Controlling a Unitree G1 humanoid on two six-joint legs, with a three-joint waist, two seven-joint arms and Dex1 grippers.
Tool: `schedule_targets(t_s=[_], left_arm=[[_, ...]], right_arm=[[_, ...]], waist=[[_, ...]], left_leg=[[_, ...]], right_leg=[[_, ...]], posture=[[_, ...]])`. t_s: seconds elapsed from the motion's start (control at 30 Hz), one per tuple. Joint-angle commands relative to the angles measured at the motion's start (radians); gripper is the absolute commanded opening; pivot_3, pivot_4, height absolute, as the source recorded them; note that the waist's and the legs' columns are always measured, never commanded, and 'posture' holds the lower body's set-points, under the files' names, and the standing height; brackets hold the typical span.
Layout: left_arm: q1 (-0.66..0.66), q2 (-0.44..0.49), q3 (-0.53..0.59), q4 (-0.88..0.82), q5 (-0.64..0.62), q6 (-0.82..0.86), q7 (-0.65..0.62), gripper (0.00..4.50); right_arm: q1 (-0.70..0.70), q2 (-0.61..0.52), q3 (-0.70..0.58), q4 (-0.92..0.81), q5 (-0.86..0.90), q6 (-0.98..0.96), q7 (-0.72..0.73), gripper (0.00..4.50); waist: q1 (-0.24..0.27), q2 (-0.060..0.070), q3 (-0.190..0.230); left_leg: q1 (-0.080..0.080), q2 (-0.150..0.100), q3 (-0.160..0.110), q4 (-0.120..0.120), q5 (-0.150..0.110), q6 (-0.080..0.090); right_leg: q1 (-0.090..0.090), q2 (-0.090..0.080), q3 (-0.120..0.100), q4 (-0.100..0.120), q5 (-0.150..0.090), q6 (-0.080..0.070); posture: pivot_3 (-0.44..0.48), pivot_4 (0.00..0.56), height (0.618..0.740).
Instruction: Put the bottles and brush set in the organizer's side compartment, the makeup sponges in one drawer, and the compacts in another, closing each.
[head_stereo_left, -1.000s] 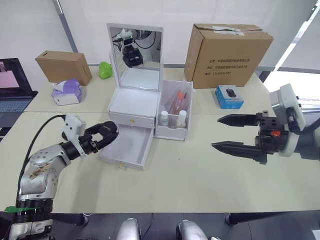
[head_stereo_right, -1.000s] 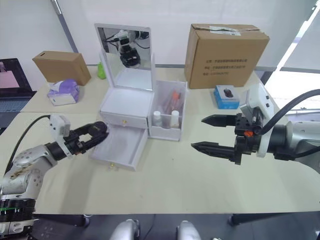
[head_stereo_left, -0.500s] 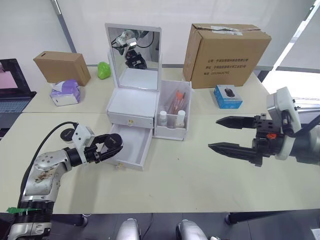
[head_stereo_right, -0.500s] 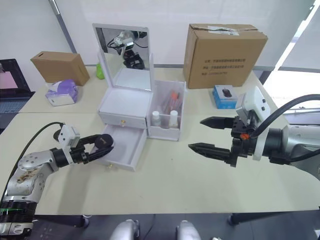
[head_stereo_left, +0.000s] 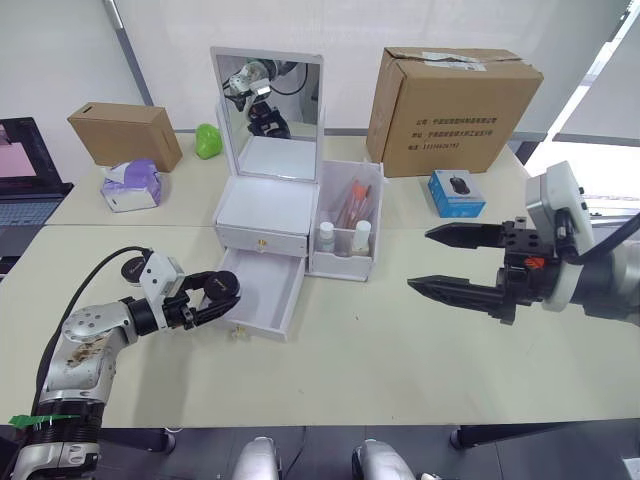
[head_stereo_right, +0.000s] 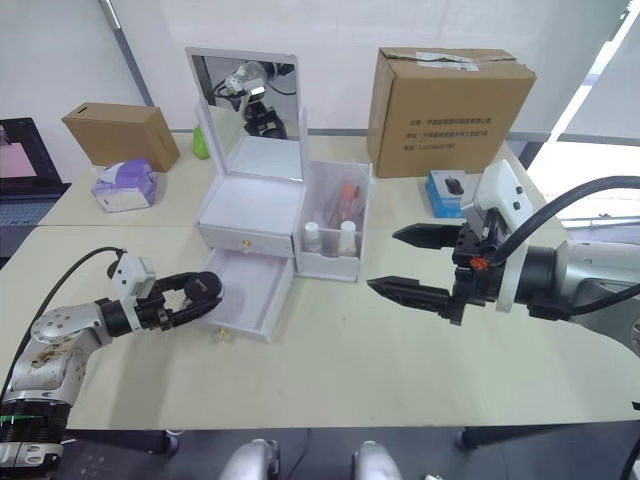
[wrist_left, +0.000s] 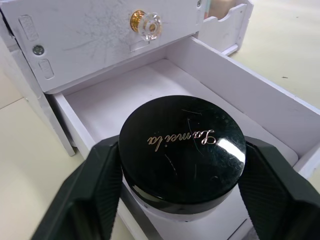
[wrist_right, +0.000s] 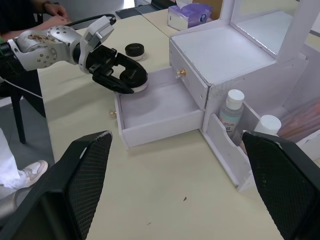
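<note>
One compact (wrist_left: 182, 150) is pinched in the left hand (head_stereo_left: 205, 297), above the open lower drawer's (head_stereo_left: 262, 290) near wall. Early release risks a rim strike. The right hand (head_stereo_left: 455, 260) waits, spread.

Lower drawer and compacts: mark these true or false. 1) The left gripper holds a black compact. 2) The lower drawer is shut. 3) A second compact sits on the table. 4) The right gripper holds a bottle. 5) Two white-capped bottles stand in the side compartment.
1) True: the left gripper is shut on the black compact, at the near edge of the drawer.
2) False: the lower drawer is pulled open; the upper drawer is shut.
3) True: a second compact rests on the table.
4) False: the right gripper is open and holds nothing.
5) True: the bottles stand in the side compartment.
</note>
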Motion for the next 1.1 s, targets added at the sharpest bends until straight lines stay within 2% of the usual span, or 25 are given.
schedule_targets(t_s=[0.03, 0.37, 0.5, 0.63, 0.87, 1.03, 1.1], left_arm=[[-0.012, -0.001, 0.009, 0.017, -0.003, -0.017, -0.007, 4.45], [-0.041, -0.004, 0.072, 0.044, -0.052, -0.009, 0.01, 4.45], [-0.004, -0.004, 0.172, -0.015, -0.121, 0.057, 0.088, 4.45], [0.091, -0.028, 0.281, -0.067, -0.14, 0.085, 0.216, 4.45], [0.296, -0.095, 0.491, -0.075, -0.107, 0.018, 0.453, 4.45], [0.466, -0.173, 0.579, -0.144, -0.11, -0.03, 0.515, 4.45], [0.524, -0.211, 0.604, -0.17, -0.118, -0.047, 0.533, 4.45]], right_arm=[[-0.026, -0.013, -0.01, -0.002, 0.019, 0.005, -0.01, 4.5], [-0.039, -0.011, -0.001, 0.014, 0.012, 0.008, 0.004, 4.5], [-0.054, -0.008, 0.018, 0.028, -0.002, 0.002, 0.029, 4.5], [-0.111, 0.01, 0.079, 0.069, -0.048, -0.017, 0.075, 4.5], [-0.227, 0.078, 0.194, 0.153, -0.158, -0.043, 0.181, 4.5], [-0.26, 0.107, 0.228, 0.202, -0.227, -0.067, 0.264, 4.5], [-0.267, 0.112, 0.236, 0.219, -0.255, -0.077, 0.3, 4.5]], waist=[[0.001, 0.0, 0.0], [0.0, 0.0, 0.0], [-0.001, 0.0, 0.0], [-0.008, 0.001, 0.0], [-0.008, 0.001, 0.0], [0.001, 0.0, 0.0], [0.004, 0.0, 0.0]], left_leg=[[0.0, 0.0, 0.0, 0.0, 0.0, 0.0], [0.0, 0.0, 0.0, 0.0, 0.0, 0.0], [0.0, 0.001, 0.0, 0.0, 0.0, 0.0], [0.001, 0.001, 0.0, 0.0, 0.0, 0.0], [0.002, 0.002, 0.0, 0.0, 0.0, 0.0], [0.002, 0.002, 0.001, 0.0, -0.001, -0.001], [0.0, 0.002, 0.003, -0.001, -0.005, -0.008]], right_leg=[[0.0, 0.0, 0.0, 0.0, 0.0, 0.0], [0.0, 0.0, 0.0, 0.001, 0.0, 0.0], [0.0, 0.0, 0.0, 0.001, 0.0, 0.0], [0.0, 0.0, 0.0, 0.001, 0.0, 0.0], [-0.002, 0.001, 0.0, 0.001, 0.0, -0.001], [-0.006, 0.0, 0.0, 0.0, -0.001, -0.004], [-0.007, -0.003, -0.001, 0.0, -0.001, -0.005]], posture=[[0.0, 0.15, 0.74], [0.0, 0.15, 0.74], [0.0, 0.15, 0.74], [0.0, 0.15, 0.74], [0.0, 0.15, 0.74], [0.0, 0.15, 0.74], [0.0, 0.15, 0.74]])
